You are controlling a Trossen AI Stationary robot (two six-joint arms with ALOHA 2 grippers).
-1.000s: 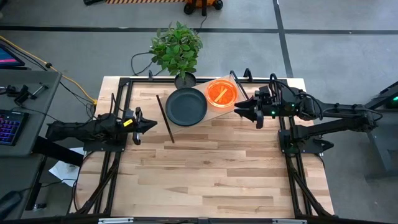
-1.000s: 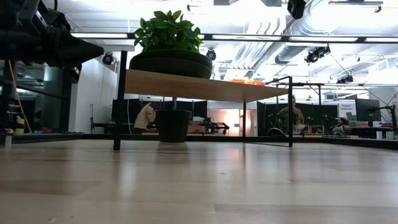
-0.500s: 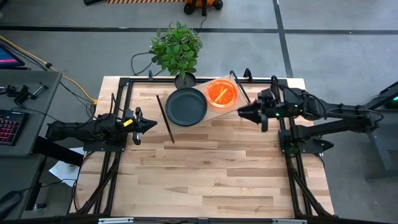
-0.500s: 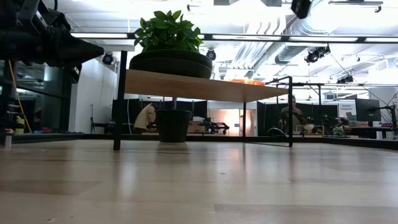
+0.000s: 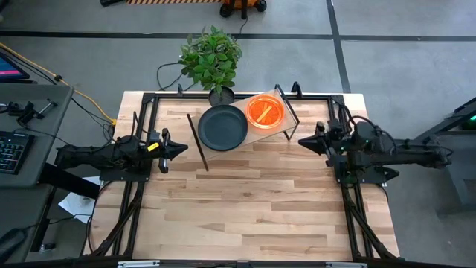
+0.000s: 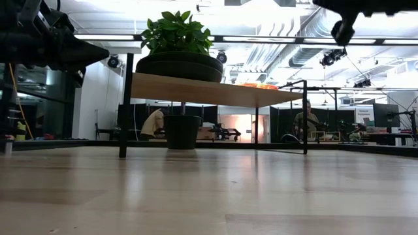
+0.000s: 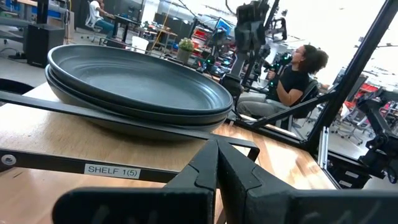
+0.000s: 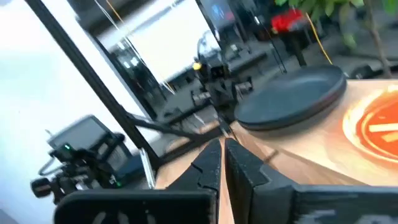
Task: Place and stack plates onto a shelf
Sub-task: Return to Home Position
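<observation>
A stack of dark grey plates [image 5: 222, 126] and a stack of translucent orange plates [image 5: 264, 112] rest side by side on the light-wood shelf [image 5: 280, 128] at the table's far middle. The dark stack [image 7: 137, 84] also shows in the left wrist view, and both stacks, dark [image 8: 292, 96] and orange [image 8: 373, 127], show in the right wrist view. My left gripper [image 5: 182, 150] waits shut at the table's left side, level with the shelf. My right gripper [image 5: 301, 141] is shut and empty, right of the shelf and apart from it.
A potted plant [image 5: 212, 58] stands just behind the shelf at the far edge. A black frame [image 5: 149, 97] runs along the table's sides and far edge. Bare tabletop [image 5: 245, 201] stretches from the shelf to the near edge. People show in the room beyond.
My right gripper has drawn back from the orange plates toward the table's right edge and sunk lower, and its fingers have shut with nothing between them. The plates and the left arm have kept still.
</observation>
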